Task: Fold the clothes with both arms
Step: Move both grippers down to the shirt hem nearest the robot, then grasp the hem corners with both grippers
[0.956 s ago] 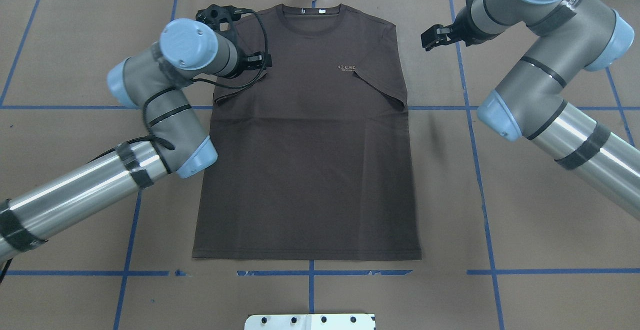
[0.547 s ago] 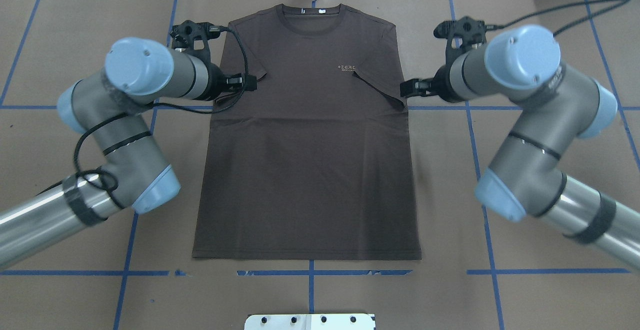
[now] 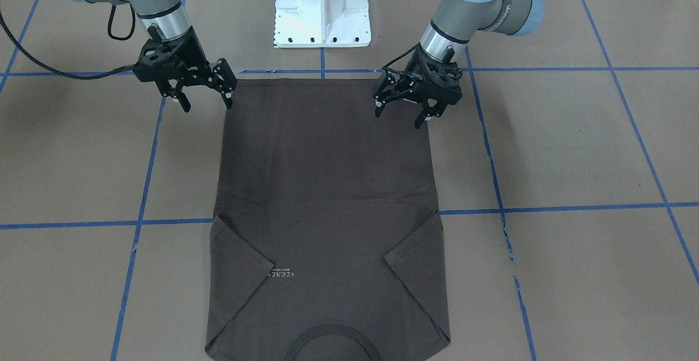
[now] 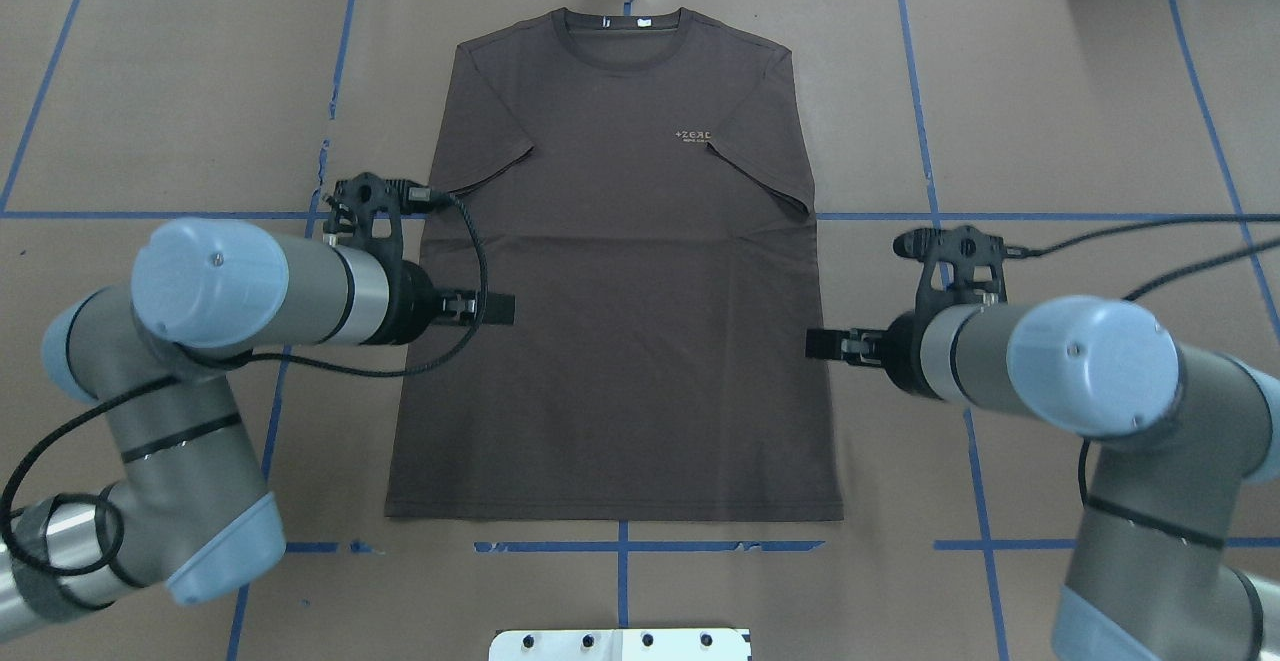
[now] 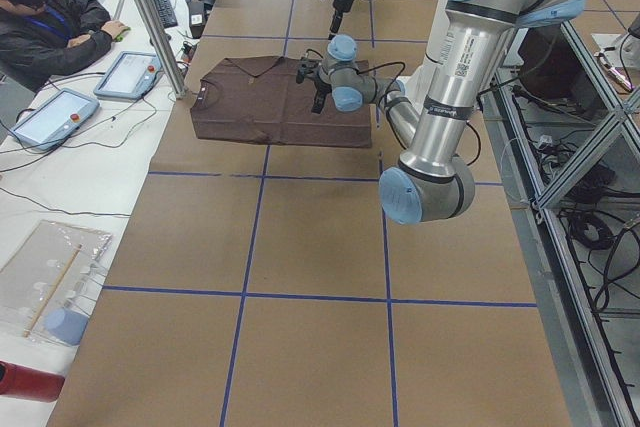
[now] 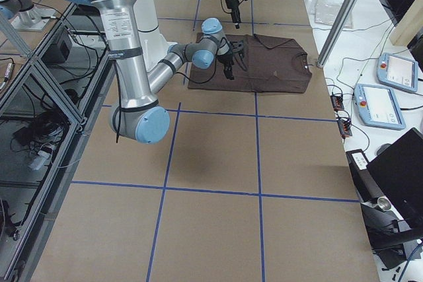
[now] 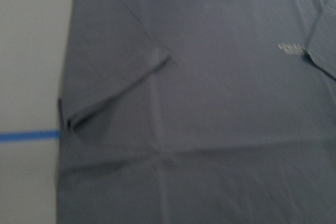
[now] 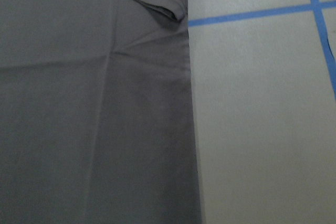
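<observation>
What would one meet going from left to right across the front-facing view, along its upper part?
Right claw → white pedestal base → left claw. The T-shirt spans the width of them all, so I leave it out.

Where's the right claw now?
In the overhead view, the right black two-finger claw is on the right, at the dark brown T-shirt's right side edge, midway between sleeve and hem.
</observation>
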Controlling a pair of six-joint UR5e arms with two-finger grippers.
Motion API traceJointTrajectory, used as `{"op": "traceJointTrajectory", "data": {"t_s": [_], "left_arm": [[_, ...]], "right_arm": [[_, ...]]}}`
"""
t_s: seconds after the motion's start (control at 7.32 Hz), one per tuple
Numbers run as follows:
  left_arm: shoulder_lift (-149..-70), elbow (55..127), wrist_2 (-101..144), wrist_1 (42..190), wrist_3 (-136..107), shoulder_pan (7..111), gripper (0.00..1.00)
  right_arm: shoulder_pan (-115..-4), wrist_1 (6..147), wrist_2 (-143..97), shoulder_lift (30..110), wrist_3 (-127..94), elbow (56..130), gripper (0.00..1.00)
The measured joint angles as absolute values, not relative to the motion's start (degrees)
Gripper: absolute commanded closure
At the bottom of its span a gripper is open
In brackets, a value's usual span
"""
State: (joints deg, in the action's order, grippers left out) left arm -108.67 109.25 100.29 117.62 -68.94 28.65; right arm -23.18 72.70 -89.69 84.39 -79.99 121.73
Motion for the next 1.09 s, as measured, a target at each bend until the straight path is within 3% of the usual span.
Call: {"op": "traceJointTrajectory", "data": {"t_s": [0.14,0.27,0.41,1.09], "left_arm": [[-104.5,112.2,98.2,117.6,-70.7,25.9,0.10],[-100.2,115.0,96.2,117.6,-73.5,22.9,0.36],[-96.8,116.8,94.4,117.5,-77.5,19.6,0.43],[-94.2,117.6,92.2,110.8,-87.2,12.6,0.45]], "right_arm": [[-19.1,72.7,-86.2,87.3,-83.4,124.0,0.02],[-16.2,72.7,-83.7,89.3,-85.8,125.6,0.02],[-14.5,72.7,-82.0,90.4,-87.0,126.4,0.01],[-13.4,72.7,-80.3,90.9,-87.7,126.8,0.01]]}}
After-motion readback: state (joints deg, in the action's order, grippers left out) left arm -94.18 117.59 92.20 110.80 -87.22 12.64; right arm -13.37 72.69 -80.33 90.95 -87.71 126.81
